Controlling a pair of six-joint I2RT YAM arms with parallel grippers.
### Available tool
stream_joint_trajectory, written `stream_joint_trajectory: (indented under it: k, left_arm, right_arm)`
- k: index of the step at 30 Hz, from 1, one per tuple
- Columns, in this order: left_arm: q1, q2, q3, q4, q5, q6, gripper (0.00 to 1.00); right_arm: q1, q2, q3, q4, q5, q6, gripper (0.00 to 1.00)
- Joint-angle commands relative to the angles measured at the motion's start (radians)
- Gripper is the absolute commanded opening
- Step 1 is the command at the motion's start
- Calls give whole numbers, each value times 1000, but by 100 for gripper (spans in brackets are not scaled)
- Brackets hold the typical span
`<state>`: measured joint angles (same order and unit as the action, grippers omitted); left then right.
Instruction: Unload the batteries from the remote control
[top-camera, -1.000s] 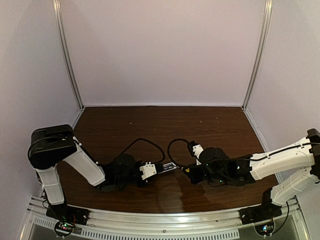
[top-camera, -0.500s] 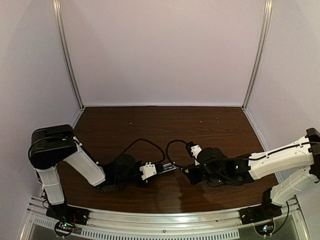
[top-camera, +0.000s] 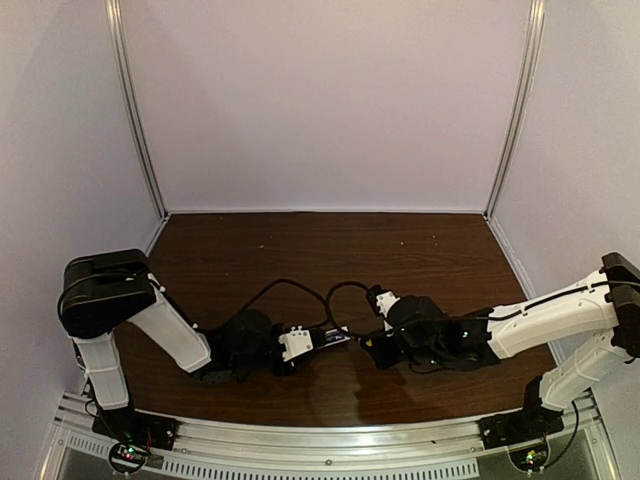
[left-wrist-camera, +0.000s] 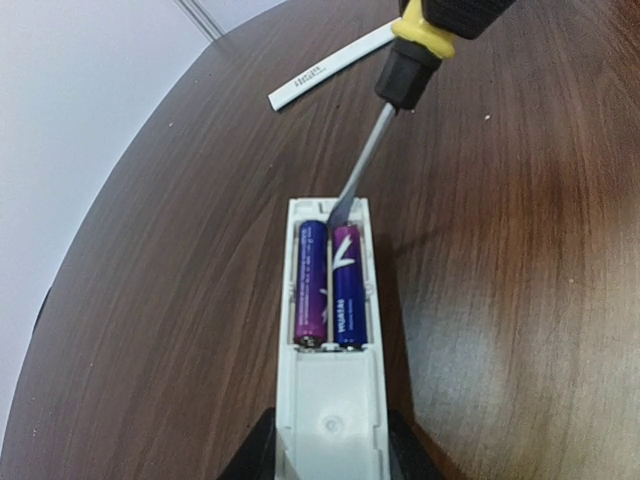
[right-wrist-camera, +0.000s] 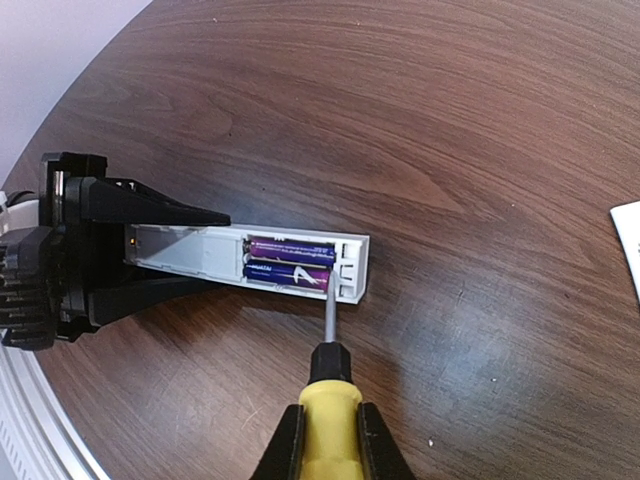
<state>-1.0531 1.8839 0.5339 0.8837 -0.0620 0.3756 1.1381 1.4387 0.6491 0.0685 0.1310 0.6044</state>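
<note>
Since the earlier frame the right tool (right-wrist-camera: 328, 452) sits slightly further left, clenched on the yellow-handled screwdriver (left-wrist-camera: 410, 62), whose tip is at the batteries' (left-wrist-camera: 330, 285) far end.
Surface: dark wood tabletop (top-camera: 300, 245), with pale lilac walls (top-camera: 320, 100).
White remote control (left-wrist-camera: 330, 400): grasped by the left tool (left-wrist-camera: 330, 458), compartment open, both cells seated.
Flat white cover strip (left-wrist-camera: 330, 68): lies beyond, apart.

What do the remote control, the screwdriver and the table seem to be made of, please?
Remote control: looks like white plastic, matt, with thin moulded ribs at its open end. Screwdriver: dull grey shaft with a flat tip, likely steel; the yellow and black handle looks like plastic or rubber. Table: dark brown wood grain with a soft sheen; solid wood or laminate cannot be told.
</note>
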Motion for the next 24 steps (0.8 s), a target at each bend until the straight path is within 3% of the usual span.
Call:
stream_joint_trajectory:
  k: [1, 16, 24]
  left_arm:
    - [-2, 1, 15, 86, 9, -4, 0]
    - [-3, -6, 8, 95, 18, -5, 0]
    - [-2, -15, -2, 105, 22, -4, 0]
  right_arm:
    - [6, 18, -15, 51, -89, -9, 0]
    - [5, -3, -49, 124, -128, 1, 0]
    - [4, -19, -63, 172, -224, -2, 0]
